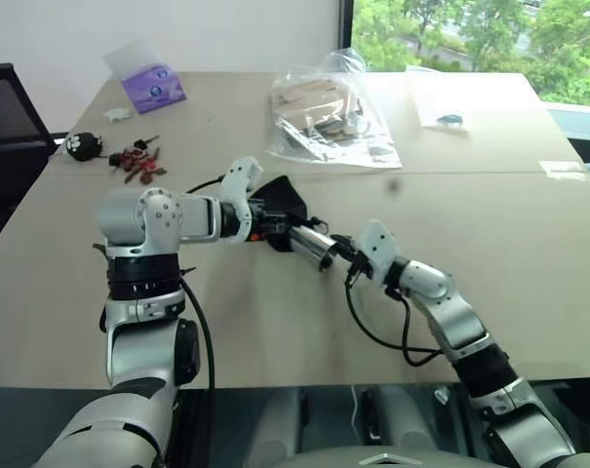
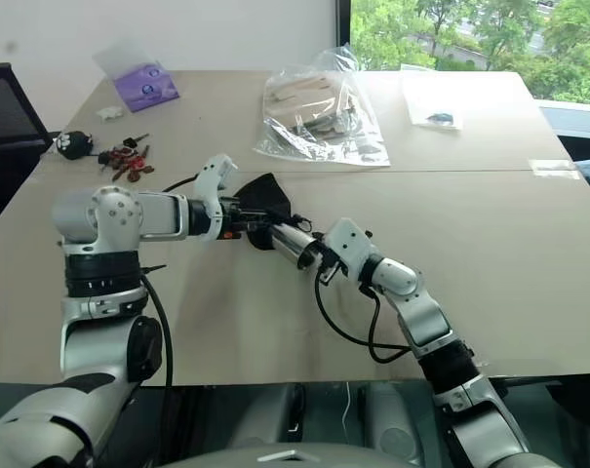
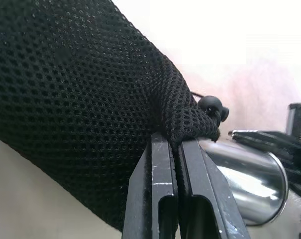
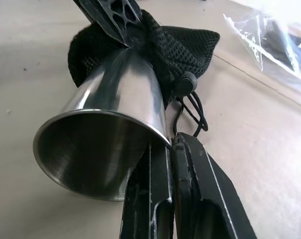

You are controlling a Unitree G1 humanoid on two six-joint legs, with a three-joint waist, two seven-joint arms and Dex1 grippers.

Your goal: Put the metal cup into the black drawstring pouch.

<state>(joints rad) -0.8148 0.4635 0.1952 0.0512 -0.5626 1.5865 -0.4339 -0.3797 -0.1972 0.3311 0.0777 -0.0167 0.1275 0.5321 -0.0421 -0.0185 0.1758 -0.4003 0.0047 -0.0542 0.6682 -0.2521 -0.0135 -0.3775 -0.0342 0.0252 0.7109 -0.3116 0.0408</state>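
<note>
Right gripper point(image 4: 172, 144) clamps metal cup point(image 4: 103, 144) rim | left gripper point(image 3: 177, 144) pinches black drawstring pouch point(image 3: 75, 99)

Steel cup point(image 4: 105, 144) tilted, base entering black pouch point(image 1: 280, 200)

A wide beige table point(image 1: 529, 244) made of two tops joined along a seam fills the room's middle — a plain white wall point(image 1: 177, 29) behind it, a window point(image 1: 490, 39) showing sunlit green trees, and a black mesh chair point(image 1: 7, 117) at its left.
</note>
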